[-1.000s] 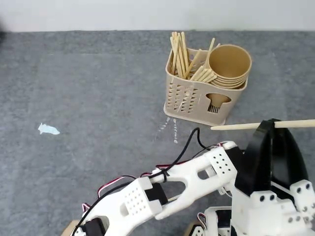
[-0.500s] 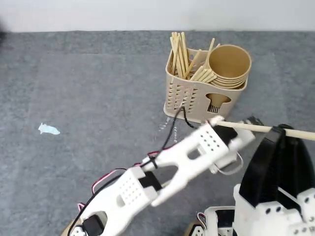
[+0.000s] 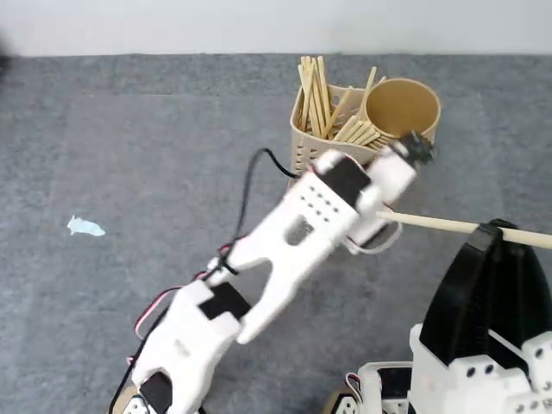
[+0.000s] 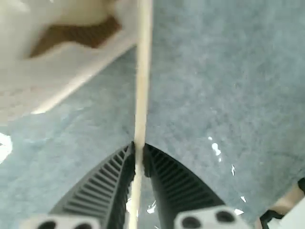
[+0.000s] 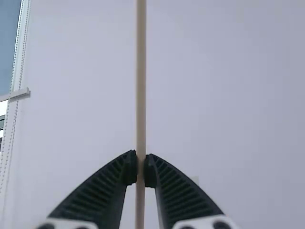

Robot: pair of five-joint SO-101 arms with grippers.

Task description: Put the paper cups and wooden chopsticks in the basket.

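A beige basket (image 3: 304,148) stands at the back of the grey mat, with stacked paper cups (image 3: 404,107) and several wooden chopsticks (image 3: 316,88) in it. My white left arm (image 3: 319,211) stretches across its front. The left gripper (image 4: 138,149) is shut on a chopstick (image 4: 143,71) that points past the basket's wall (image 4: 71,62) just above the mat. At the front right, my black right gripper (image 3: 494,229) is shut on another chopstick (image 3: 431,223), held level above the mat. In the right wrist view that chopstick (image 5: 141,71) runs straight out of the shut gripper (image 5: 140,164).
A small pale scrap (image 3: 84,227) lies on the mat at the left. A white wall (image 3: 172,26) borders the mat's far edge. Open grey mat spreads left of the basket and in front of it.
My left arm has swung up from the front of the table to the basket. The right gripper has stayed at about the same height with its chopstick still held level.
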